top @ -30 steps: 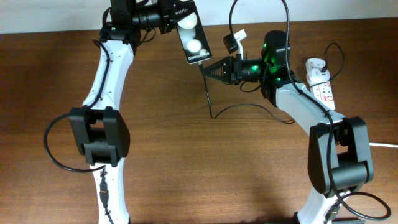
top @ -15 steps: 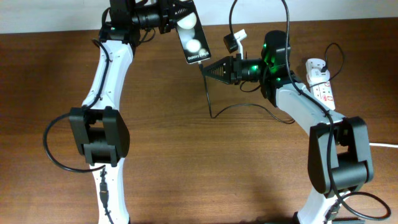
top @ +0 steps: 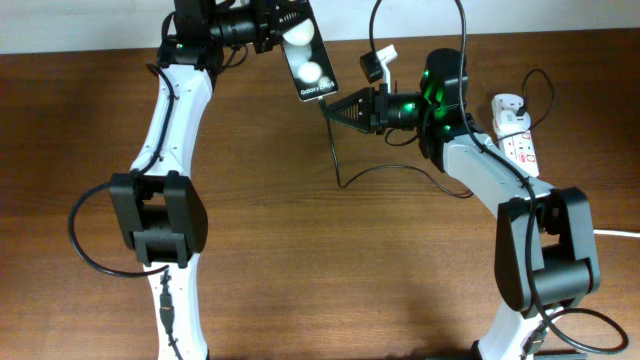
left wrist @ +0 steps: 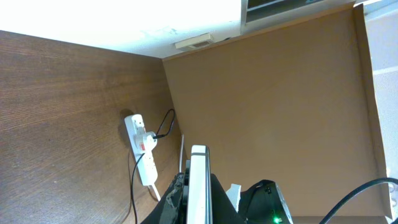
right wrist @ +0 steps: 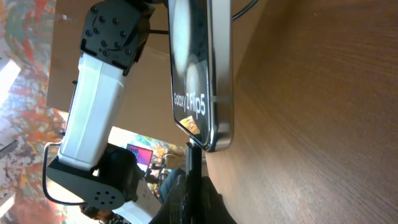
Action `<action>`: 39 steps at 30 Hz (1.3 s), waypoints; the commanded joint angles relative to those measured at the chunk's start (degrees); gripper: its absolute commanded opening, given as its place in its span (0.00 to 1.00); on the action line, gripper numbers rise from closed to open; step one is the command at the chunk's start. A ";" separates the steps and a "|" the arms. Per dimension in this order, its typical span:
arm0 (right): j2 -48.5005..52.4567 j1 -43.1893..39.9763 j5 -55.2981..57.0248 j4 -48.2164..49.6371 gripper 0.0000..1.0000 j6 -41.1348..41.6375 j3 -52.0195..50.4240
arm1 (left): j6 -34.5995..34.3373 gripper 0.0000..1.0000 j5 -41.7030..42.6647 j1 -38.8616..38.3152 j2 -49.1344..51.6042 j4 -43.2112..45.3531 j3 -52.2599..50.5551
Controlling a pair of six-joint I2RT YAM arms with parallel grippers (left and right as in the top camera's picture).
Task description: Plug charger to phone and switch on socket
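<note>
Holding the Galaxy Z Flip5 phone (top: 310, 62) above the worktop (top: 300, 250), the left pincer (top: 275, 22) clamps its top end so the port faces the right pincer (top: 338, 110), which is pinched tight on the charger plug (right wrist: 194, 163) at that port. The power strip (top: 518, 140) lies far right, untouched.

The table (top: 330, 270) is brown wood. A white power strip (top: 521, 148) lies near its far right side, with a white block (top: 507, 106) plugged into it. A thin black cable (top: 395, 169) lies curved on the table nearby. A thick white cord (top: 620, 233) lies at the right edge.
</note>
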 commanded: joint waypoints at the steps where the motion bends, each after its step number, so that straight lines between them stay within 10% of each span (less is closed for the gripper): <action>1: -0.90 0.09 4.02 0.83 0.04 0.87 0.68 | 0.94 0.00 3.74 -0.28 0.20 0.09 0.85; 34: -0.90 0.11 16.37 4.02 0.04 6.84 0.68 | -1.22 0.00 5.22 -2.14 0.20 -6.58 0.83; 35: -0.90 0.15 16.15 4.02 0.21 6.84 0.68 | -1.22 0.00 5.22 -2.12 0.20 -6.58 0.83; 36: -0.90 0.15 16.15 3.98 0.99 6.82 0.68 | -1.18 0.00 5.16 -1.66 0.20 -6.56 0.85; 39: -0.90 0.15 14.19 3.17 0.99 6.16 0.68 | -0.61 0.00 4.63 1.29 0.20 -6.56 0.83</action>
